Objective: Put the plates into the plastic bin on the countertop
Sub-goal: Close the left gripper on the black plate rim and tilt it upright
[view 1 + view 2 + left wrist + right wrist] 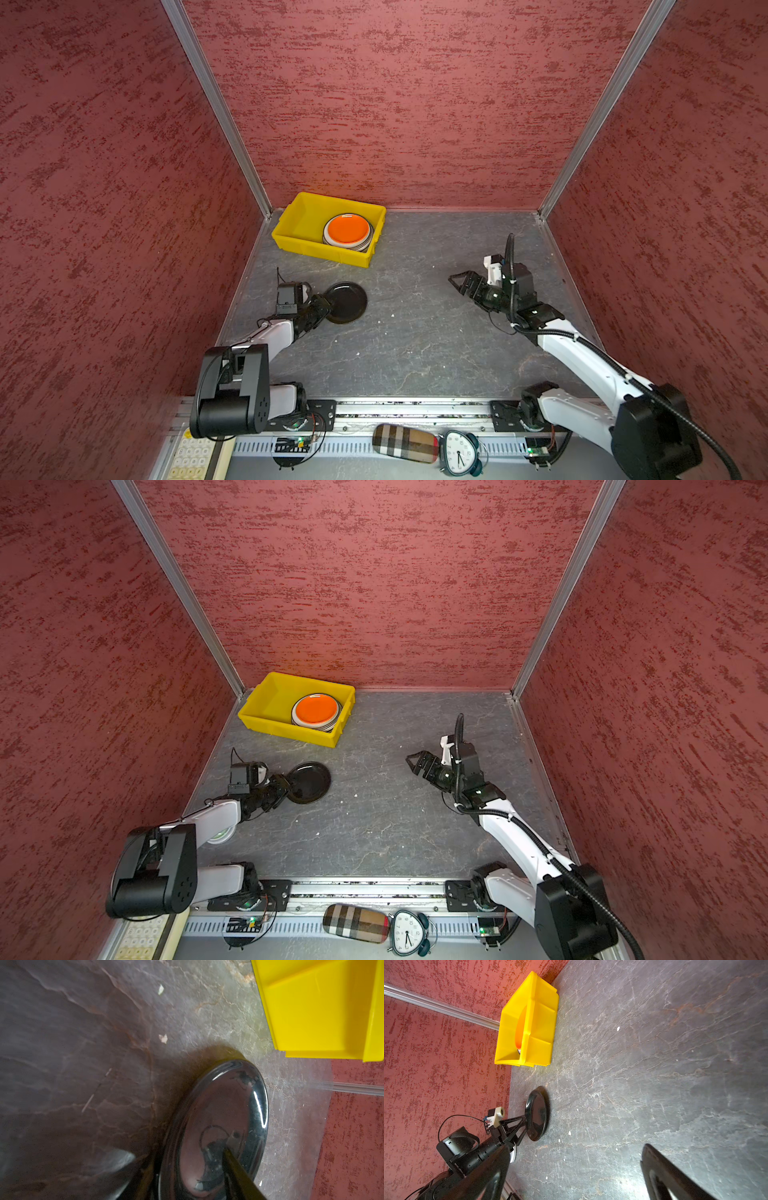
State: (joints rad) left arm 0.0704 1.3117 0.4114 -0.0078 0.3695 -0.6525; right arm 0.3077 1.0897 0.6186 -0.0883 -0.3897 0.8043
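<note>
A glossy black plate (347,302) (309,782) (224,1115) (537,1113) lies on the dark countertop (415,345), left of centre. My left gripper (328,306) (289,785) (176,1153) (527,1122) straddles its near rim. One finger rests on its inside and the other is blurred beside the rim, so a firm clamp is unclear. The yellow plastic bin (291,220) (257,704) (311,1012) (542,1028) stands at the back left. It holds a stack topped by an orange plate (348,229) (316,709). My right gripper (456,284) (413,763) (571,1167) hovers open and empty on the right.
A white plate's edge (220,835) (512,1153) shows under my left forearm. Red textured walls enclose three sides, with metal rails at the corners. Off the front rail lie a plaid case (405,442), an alarm clock (459,451) and a keypad (191,457). Pale crumbs dot the countertop.
</note>
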